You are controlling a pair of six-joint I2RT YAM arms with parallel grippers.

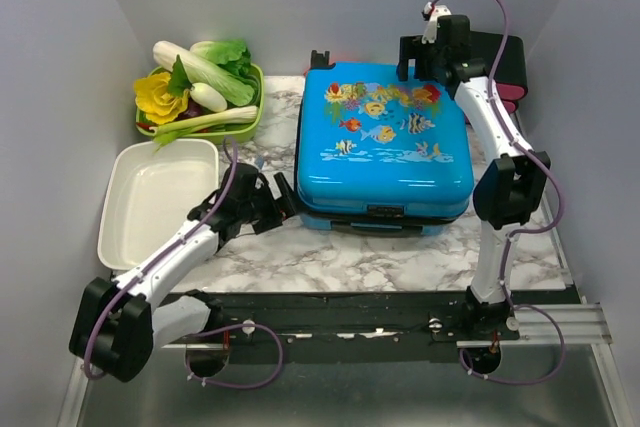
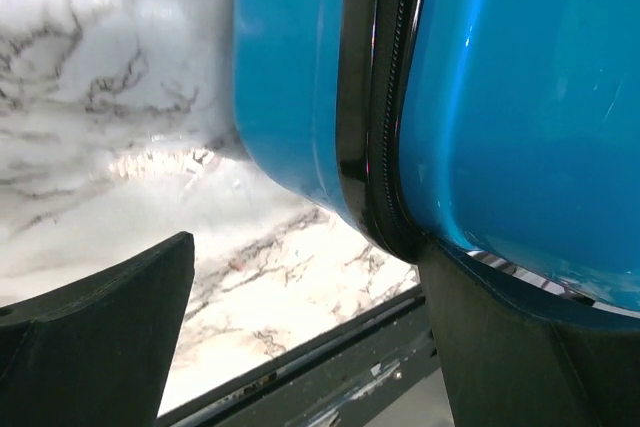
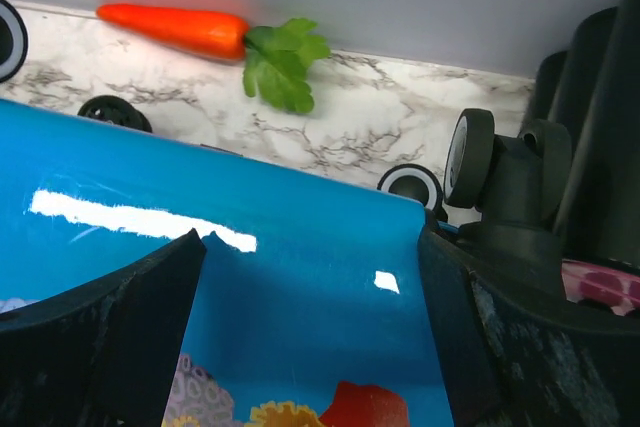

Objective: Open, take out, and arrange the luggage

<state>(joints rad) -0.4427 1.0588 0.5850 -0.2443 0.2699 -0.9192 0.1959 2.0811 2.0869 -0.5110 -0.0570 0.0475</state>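
Left claw (image 1: 283, 205) released, fingers (image 2: 90, 342) spread wide at the near-left corner of the luggage (image 1: 385, 147), closed and flat on the marble table (image 2: 100, 97), with the black zip seam (image 2: 385, 97) just ahead between them. Right claw (image 3: 310, 247) released too, splayed over the far right edge of the blue lid, a wheel (image 3: 467, 157) just beyond its right finger and a toy carrot (image 3: 175, 29) further ahead by the wall. Off to the left claw's left, a white tray (image 1: 160, 197); beyond that, a green basket of vegetables (image 1: 257, 107).
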